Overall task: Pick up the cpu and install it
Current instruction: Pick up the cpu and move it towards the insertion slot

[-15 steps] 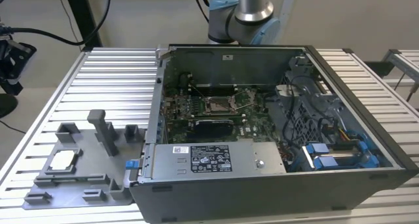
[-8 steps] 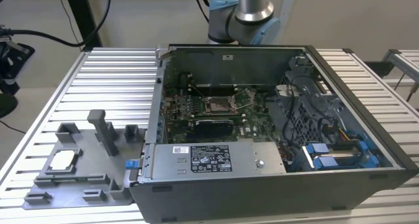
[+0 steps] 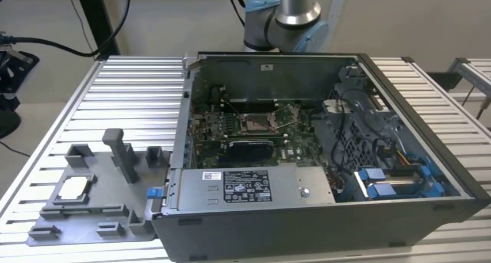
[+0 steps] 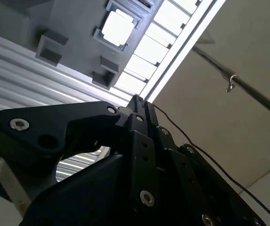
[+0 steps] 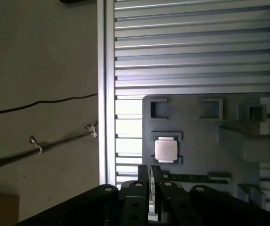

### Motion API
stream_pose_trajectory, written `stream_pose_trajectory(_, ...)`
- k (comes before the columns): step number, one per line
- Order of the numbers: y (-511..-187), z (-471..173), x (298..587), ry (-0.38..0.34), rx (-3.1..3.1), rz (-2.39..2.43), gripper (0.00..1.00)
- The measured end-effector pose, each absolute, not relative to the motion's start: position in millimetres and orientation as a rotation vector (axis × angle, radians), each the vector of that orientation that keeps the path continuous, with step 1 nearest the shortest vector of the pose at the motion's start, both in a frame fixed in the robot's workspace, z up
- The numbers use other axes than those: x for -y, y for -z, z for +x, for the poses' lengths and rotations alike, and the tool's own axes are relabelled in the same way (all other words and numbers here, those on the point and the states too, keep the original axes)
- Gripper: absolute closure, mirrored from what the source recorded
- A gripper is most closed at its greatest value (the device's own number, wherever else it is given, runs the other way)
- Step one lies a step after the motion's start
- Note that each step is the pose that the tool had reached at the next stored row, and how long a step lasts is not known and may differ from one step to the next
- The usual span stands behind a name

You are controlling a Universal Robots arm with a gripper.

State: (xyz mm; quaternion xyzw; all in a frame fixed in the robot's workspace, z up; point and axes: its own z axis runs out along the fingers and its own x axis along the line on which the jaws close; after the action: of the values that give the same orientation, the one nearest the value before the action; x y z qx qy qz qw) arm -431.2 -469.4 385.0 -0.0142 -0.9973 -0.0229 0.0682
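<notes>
The cpu (image 3: 75, 186) is a small silvery square lying flat in a recess of the grey holder plate (image 3: 100, 217) on the slatted table, at the exterior view's left of the open computer case (image 3: 322, 217). Both wrist views show it from well above: cpu (image 5: 166, 150), cpu (image 4: 117, 28). My gripper (image 5: 150, 170) hangs high over the table edge near the holder, its black fingers (image 4: 135, 104) pressed close together with nothing between them. The dark socket (image 3: 256, 122) with its metal frame sits on the motherboard inside the case.
The holder plate carries upright grey posts (image 3: 123, 153) and small brackets around the cpu recess. A labelled grey box (image 3: 253, 185) and blue-clipped drive bays (image 3: 391, 182) fill the case's near side. The arm's base (image 3: 295, 15) stands behind the case. A cable (image 5: 40, 103) runs across the floor.
</notes>
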Motion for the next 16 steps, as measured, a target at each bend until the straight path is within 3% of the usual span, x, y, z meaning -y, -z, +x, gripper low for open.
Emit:
stream_pose_trajectory(8, -384.5, -432.1, 463.8, 0.013, 3.127, -0.040, 1.00)
stream_pose_trajectory(15, -384.2, -432.3, 463.4, 0.011, 3.159, -0.039, 1.00)
stream_pose_trajectory(16, -384.2, -432.3, 463.4, 0.011, 3.159, -0.039, 0.00)
